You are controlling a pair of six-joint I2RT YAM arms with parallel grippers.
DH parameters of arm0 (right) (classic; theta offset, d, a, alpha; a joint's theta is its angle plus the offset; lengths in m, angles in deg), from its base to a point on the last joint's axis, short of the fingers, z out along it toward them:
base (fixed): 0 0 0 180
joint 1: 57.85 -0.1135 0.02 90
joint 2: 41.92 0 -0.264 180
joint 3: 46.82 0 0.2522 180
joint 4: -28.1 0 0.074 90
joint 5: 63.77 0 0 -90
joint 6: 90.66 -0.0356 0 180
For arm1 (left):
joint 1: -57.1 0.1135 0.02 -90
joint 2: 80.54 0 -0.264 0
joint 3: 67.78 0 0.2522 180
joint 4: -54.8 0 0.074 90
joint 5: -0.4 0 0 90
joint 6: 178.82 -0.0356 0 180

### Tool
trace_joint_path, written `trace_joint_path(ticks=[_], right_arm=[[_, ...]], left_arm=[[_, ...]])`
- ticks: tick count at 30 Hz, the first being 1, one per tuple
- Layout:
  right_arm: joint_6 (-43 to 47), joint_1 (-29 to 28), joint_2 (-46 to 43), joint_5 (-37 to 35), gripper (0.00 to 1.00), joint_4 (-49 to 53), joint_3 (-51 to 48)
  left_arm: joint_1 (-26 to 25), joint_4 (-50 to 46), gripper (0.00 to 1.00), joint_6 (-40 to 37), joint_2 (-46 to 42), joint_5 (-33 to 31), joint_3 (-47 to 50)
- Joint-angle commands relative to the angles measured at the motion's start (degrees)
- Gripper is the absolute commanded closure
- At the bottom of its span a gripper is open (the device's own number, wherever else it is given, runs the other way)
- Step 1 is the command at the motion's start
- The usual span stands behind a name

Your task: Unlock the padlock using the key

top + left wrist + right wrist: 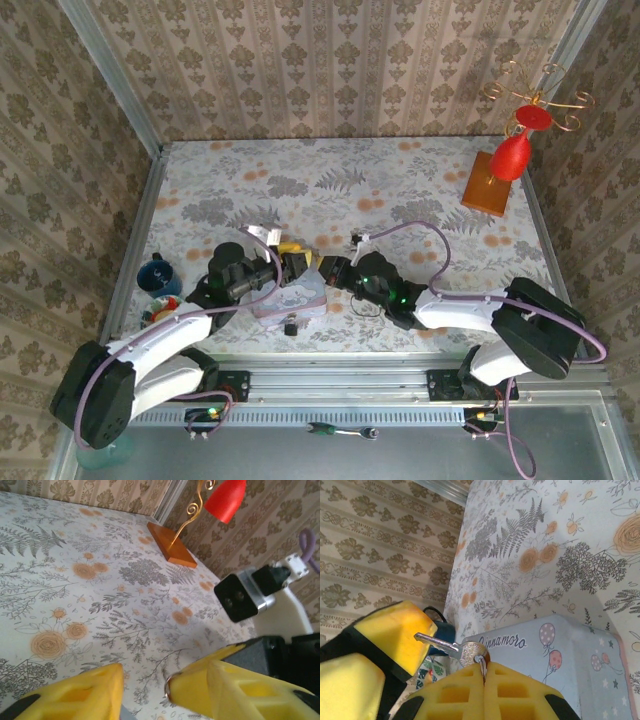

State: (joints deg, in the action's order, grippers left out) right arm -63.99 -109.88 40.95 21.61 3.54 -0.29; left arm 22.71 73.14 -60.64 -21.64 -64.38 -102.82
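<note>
My right gripper is shut on a small ring that carries the silver key. The key's blade points left and reaches a yellow finger of my left gripper. From above, the two grippers meet over the pastel tin box, left gripper facing right gripper. The left gripper is open, its yellow fingers apart, and the metal ring shows between them at a yellow tip. The tiny dark padlock sits at the tin's near edge, below both grippers.
A red ornament on a wooden base stands at the back right. A blue cup and a colourful small object sit at the left edge. A tool lies on the front rail. Patterned walls enclose the table.
</note>
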Motion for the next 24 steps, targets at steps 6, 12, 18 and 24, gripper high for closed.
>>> trace_joint_path(ticks=[6, 12, 18, 24], right_arm=[[2.4, -0.6, 0.7, -0.3, 1.0, -2.4, 2.8], [2.7, -0.7, 0.5, -0.6, 1.0, -2.2, 2.9], [3.1, -0.7, 0.2, -0.8, 1.0, -2.0, 3.1], [4.4, -0.7, -0.5, -0.7, 1.0, 0.1, 4.3]], left_arm=[[0.6, 3.6, 0.61, 2.6, -0.5, 2.5, 0.5], [0.6, 3.8, 0.74, 2.8, 0.7, 3.9, -0.1], [0.6, 3.9, 0.84, 2.4, 1.4, 4.8, -0.4], [0.6, 4.4, 0.9, 2.6, 2.0, 5.3, -0.6]])
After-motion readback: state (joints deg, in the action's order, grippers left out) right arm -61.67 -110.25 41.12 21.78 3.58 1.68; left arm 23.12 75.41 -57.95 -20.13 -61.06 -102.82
